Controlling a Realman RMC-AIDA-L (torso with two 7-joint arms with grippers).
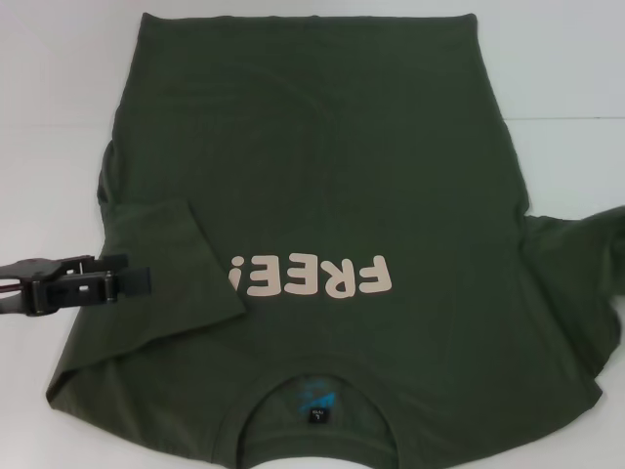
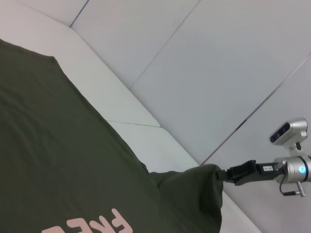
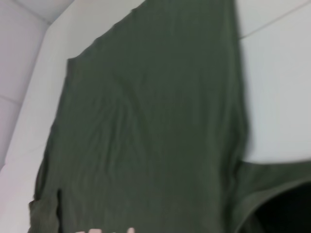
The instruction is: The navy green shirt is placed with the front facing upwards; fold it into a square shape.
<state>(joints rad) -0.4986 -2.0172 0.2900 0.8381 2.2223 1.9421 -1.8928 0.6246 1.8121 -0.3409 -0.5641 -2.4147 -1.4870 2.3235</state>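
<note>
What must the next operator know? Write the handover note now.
Left gripper: low over the shirt's left side, beside the folded-in left sleeve.
Right gripper: outside the head view; pinching the tip of the right sleeve, which is stretched outward.
Shirt: flat on the table, front up, collar toward the robot.
Done: left sleeve folded in.
Left: fold in the right sleeve, then fold the body into a square.

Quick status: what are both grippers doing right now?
Left gripper: at the folded-in sleeve of the navy green shirt; cannot tell if open or shut.
Right gripper: shut on the other sleeve.
</note>
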